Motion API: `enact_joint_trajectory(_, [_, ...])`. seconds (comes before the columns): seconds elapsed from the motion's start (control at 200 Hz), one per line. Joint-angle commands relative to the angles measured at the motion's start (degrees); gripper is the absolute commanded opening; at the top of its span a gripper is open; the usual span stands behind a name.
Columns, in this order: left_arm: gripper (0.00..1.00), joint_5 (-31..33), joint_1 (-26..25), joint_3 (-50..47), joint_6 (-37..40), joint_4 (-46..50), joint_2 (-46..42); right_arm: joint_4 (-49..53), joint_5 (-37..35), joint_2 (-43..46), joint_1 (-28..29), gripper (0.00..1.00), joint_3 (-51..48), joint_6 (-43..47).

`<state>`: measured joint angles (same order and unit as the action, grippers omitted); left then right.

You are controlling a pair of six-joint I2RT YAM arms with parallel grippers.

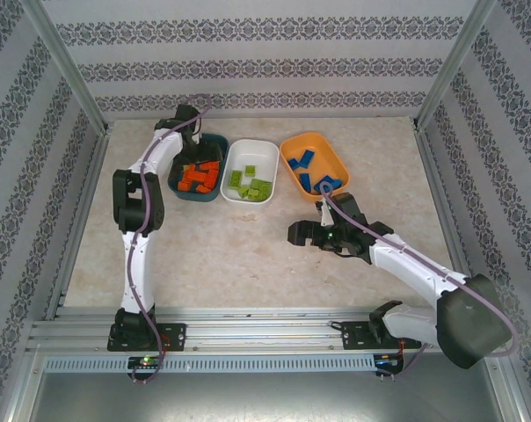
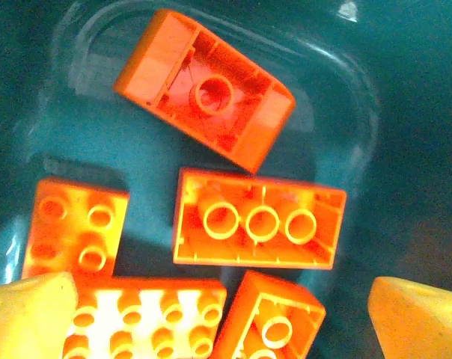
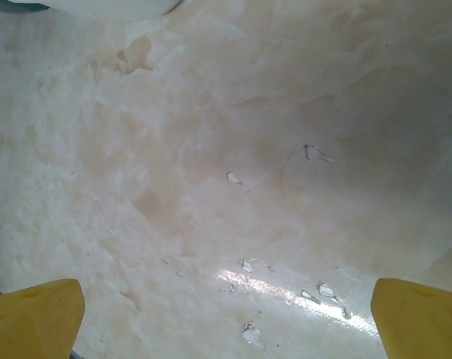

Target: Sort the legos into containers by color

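Observation:
Three containers stand in a row at the back: a dark teal tray (image 1: pixel 214 145) with orange-red legos (image 1: pixel 200 176), a white tray (image 1: pixel 264 154) with lime green legos (image 1: pixel 249 183), and an orange tray (image 1: pixel 334 158) with blue legos (image 1: pixel 310 172). My left gripper (image 1: pixel 195 148) hangs over the teal tray, open. In its wrist view, several orange-red legos (image 2: pixel 257 228) lie loose on the teal tray floor (image 2: pixel 405 187) below the left gripper (image 2: pixel 226 329), with none gripped between the yellow fingertips (image 2: pixel 31 314). My right gripper (image 1: pixel 297 234) hovers open over bare table (image 3: pixel 226 187), its fingers (image 3: pixel 420 318) holding nothing.
The marbled table top (image 1: pixel 248 255) lies between the trays and the arm bases. Patterned walls and metal frame posts (image 1: pixel 68 70) close in the back and sides. The white tray's edge (image 3: pixel 99 6) peeks in at the top of the right wrist view.

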<state>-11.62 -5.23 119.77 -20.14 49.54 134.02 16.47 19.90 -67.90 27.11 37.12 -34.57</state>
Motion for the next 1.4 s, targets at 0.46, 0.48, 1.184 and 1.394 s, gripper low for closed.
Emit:
enact_joint_trajectory(0.46, [1.0,-7.6,-0.4,-30.7,-9.3,-16.7,-39.6,6.0,-1.7,8.7,3.4,0.98,3.2,-3.9])
enact_joint_trajectory(0.48, [1.0,-8.0,-0.4,-32.0,-9.7,-17.4,-40.9,6.0,-1.7,8.9,3.4,0.98,3.3,-4.0])
enact_joint_trajectory(1.184, [1.0,-5.8,-0.8,-57.2,-13.0,-13.6,-72.5,9.2,-24.0,16.9,-1.6,0.98,13.5,20.0])
enact_joint_trajectory(1.394, [1.0,-1.3,-0.9,-67.5,-8.2,-21.3,-80.0,0.6,-27.2,18.4,-5.6,0.98,10.3,33.0])
